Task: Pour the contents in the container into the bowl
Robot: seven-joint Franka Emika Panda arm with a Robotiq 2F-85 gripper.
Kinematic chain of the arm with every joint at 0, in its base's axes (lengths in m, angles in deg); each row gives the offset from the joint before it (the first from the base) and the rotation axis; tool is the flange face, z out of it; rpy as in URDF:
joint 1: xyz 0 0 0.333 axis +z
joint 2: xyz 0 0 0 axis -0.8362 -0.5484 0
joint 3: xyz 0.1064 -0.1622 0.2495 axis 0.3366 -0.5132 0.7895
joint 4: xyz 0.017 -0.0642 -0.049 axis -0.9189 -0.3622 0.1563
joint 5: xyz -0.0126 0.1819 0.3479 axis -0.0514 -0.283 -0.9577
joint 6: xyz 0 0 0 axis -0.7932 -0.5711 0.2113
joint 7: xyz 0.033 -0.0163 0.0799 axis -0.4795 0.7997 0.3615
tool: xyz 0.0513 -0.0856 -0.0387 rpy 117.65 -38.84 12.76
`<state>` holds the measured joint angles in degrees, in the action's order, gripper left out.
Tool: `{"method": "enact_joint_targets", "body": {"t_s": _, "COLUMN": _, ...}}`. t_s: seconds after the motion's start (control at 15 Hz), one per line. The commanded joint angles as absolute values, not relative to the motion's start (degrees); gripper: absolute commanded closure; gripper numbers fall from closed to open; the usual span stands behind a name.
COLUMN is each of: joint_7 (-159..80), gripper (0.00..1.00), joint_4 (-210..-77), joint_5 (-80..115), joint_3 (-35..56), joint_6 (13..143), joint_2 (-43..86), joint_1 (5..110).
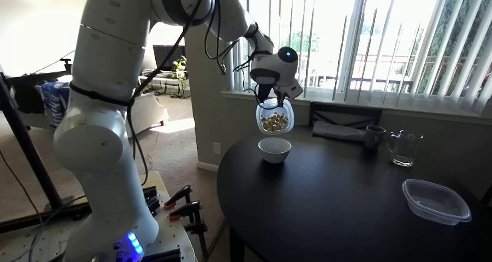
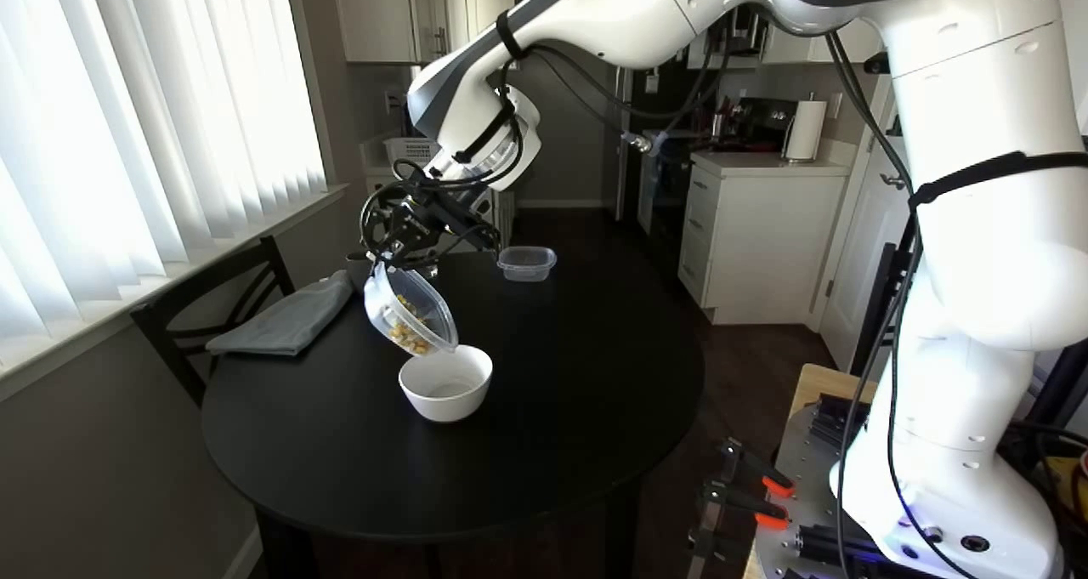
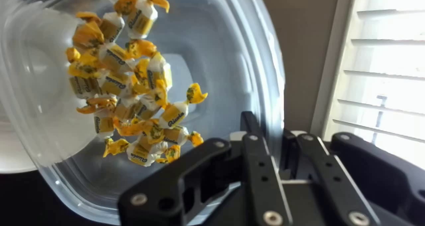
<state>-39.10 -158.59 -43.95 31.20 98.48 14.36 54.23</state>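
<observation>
On the dark tabletop (image 2: 586, 409) stands the bowl (image 2: 446, 399); just above it, the hand (image 3: 269, 129) pinches the rim of the tilted container (image 3: 212, 43), wrapped sweets (image 3: 116, 81) inside. Its thin plastic looks light, bendy and slick: that rim, held firmly, seems the best grip.

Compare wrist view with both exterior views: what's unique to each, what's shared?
Wrist only: readable "Ricola" lettering on the wrapped candies.
Exteriors only: the second tub, grey cloth and chair.
Shared: the gripper pinching the tilted tub, candies inside it, and the bowl, only partly visible in the wrist view.
</observation>
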Motion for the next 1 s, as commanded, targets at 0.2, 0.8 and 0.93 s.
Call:
{"method": "enact_joint_targets", "body": {"t_s": 0.2, "joint_7": -11.7, "gripper": 0.99, "joint_4": -157.3, "joint_5": -63.1, "joint_3": 37.3, "joint_6": 94.3, "joint_2": 14.1, "joint_1": 44.9}}
{"method": "enact_joint_targets", "body": {"t_s": 0.8, "joint_7": -0.3, "gripper": 0.99, "joint_4": -158.8, "joint_5": -73.6, "joint_3": 24.6, "joint_6": 75.6, "joint_2": 14.7, "joint_1": 50.9}}
{"method": "enact_joint_targets", "body": {"t_s": 0.93, "joint_7": 1.3, "gripper": 0.99, "joint_4": -158.9, "joint_5": -74.4, "joint_3": 22.9, "joint_6": 72.3, "joint_2": 14.5, "joint_1": 52.1}}
